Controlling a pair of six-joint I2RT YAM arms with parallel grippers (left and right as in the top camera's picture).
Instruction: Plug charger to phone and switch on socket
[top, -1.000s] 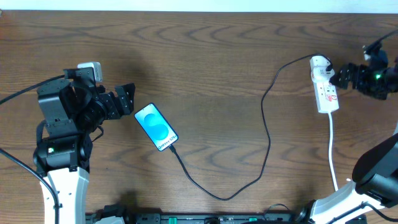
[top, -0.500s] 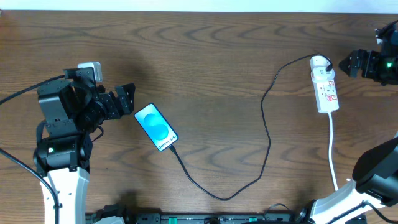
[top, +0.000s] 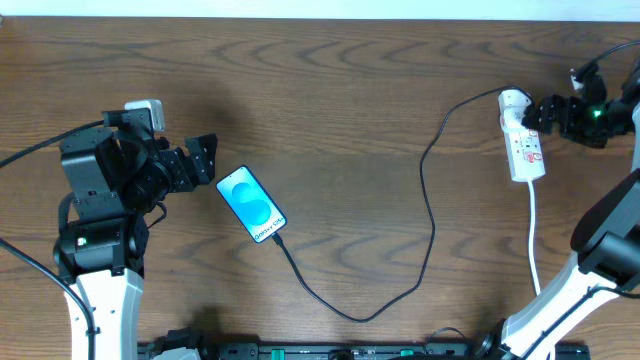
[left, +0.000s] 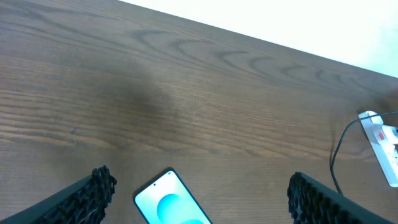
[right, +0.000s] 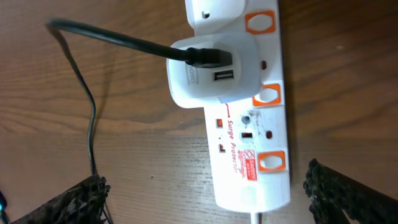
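The phone (top: 251, 203) lies flat at the left, blue screen up, and shows in the left wrist view (left: 171, 204). The charger cable (top: 430, 215) runs from the phone's lower end in a loop up to the white adapter on the socket (top: 523, 148). In the right wrist view the socket (right: 249, 143) has orange switches and the adapter (right: 205, 74) is plugged in. My left gripper (top: 203, 158) is open, just left of the phone. My right gripper (top: 537, 113) is open, at the socket's upper right end.
The socket's white lead (top: 534, 235) runs down toward the front edge at the right. The left arm base (top: 95, 215) stands at the left. Bare wooden table (top: 340, 90) lies between the phone and the socket.
My right gripper drew back to the right from the socket, then came back to its upper end. The left arm, phone and cable have not moved.
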